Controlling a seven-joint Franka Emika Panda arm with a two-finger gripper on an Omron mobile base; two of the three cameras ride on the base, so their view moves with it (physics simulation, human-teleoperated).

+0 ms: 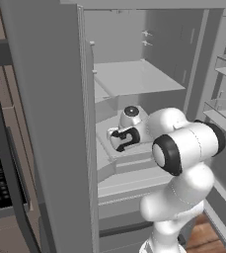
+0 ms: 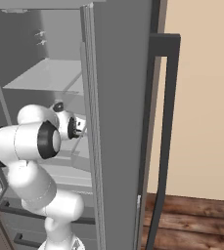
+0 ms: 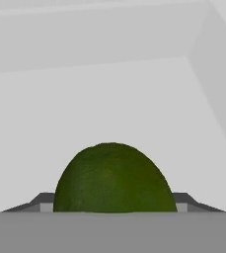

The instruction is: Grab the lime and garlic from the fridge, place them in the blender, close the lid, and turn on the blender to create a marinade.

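One lime (image 3: 113, 179) is sitting on a light grey shelf (image 3: 99, 113) inside the fridge (image 1: 50, 123). It is lying right between the two dark tips of the pincer (image 3: 113, 205), one tip on each side. I cannot tell if the tips are squeezing it. The white arm (image 1: 183, 163) is reaching in past the open grey door (image 2: 118, 122). Brown wood floor (image 2: 191, 219) is showing beside the fridge.

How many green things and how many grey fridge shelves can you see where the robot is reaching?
Green things: 1, the lime right between the tips of the hand.
Grey shelves in the main part of the fridge: 2, the upper shelf and the lower shelf the arm reaches over.
Total: 3
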